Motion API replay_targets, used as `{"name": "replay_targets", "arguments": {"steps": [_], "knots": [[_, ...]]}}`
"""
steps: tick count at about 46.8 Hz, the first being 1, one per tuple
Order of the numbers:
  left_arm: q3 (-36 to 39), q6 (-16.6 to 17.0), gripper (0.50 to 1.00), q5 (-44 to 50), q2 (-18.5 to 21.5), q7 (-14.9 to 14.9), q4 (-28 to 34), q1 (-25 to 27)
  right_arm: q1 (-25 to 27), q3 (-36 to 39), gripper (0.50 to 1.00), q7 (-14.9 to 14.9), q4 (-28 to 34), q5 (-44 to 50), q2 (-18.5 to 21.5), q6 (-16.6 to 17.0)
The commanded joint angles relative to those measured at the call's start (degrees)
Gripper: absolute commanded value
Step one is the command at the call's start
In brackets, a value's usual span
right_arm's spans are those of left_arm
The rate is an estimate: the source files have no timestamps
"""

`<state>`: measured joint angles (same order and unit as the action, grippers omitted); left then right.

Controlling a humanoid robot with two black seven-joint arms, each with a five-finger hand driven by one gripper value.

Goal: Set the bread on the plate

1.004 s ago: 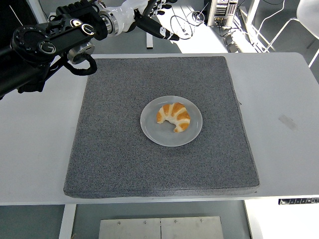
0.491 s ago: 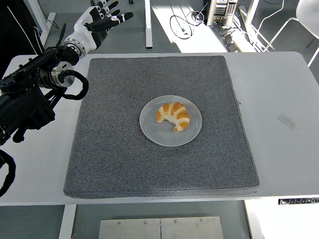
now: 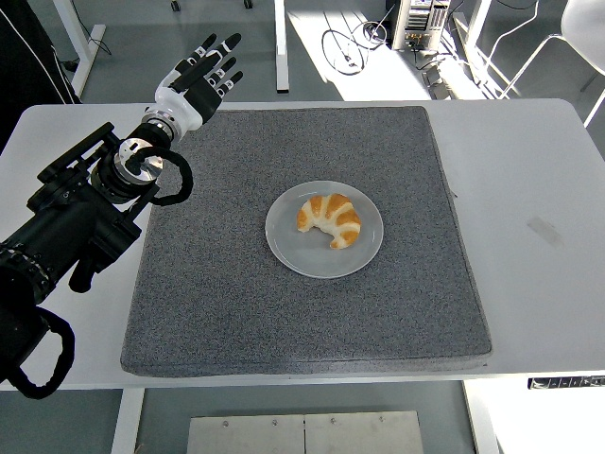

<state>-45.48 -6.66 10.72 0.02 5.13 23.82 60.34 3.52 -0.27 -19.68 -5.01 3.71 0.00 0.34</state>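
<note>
**Croissant on the plate, left hand empty and clear of it**

The bread (image 3: 330, 221) — a croissant with pale and golden bands — lies inside the grey plate (image 3: 295, 253), which sits near the middle of the dark grey mat (image 3: 217, 312) on the white desk (image 3: 539, 189). Judged from how things lie, the task looks done.

The left hand (image 3: 194, 83) is raised over the mat's far left corner, its fingers (image 3: 227, 43) released and spread, grasping nothing. From those fingers the croissant is well apart, toward the right and nearer the desk's front edge. The right arm is not in view.

If the croissant needed another pick, I would expect it to be light and soft, with a flaky crust that crushes or sheds under a hard squeeze — a gentle pinch would suit it. The best hold is probably across the thick middle of the curve, fingers on one flank and thumb on the other; the thin tips would likely bend or tear. It should not be slippery.
</note>
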Motion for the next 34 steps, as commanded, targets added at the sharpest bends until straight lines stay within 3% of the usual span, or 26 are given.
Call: {"name": "replay_targets", "arguments": {"steps": [1, 11, 26, 34], "knots": [[-0.92, -0.2, 0.984, 0.26, -0.02, -0.12, 0.0, -0.66, -0.01, 0.0, 1.0, 0.0, 0.0, -0.01, 0.0, 0.01], [-1.01, -1.07, 0.984, 0.26, -0.02, -0.12, 0.0, -0.66, -0.01, 0.0, 1.0, 0.0, 0.09, 0.34, 0.0, 0.01], [-1.01, -7.58, 0.984, 0.26, -0.02, -0.04, 0.0, -2.42, -0.01, 0.0, 1.0, 0.0, 0.09, 0.51, 0.0, 0.01], [-1.01, -7.93, 0.984, 0.26, -0.02, 0.05, 0.0, -2.51, -0.01, -0.09, 1.0, 0.0, 0.09, 0.6, 0.0, -0.08]]}}
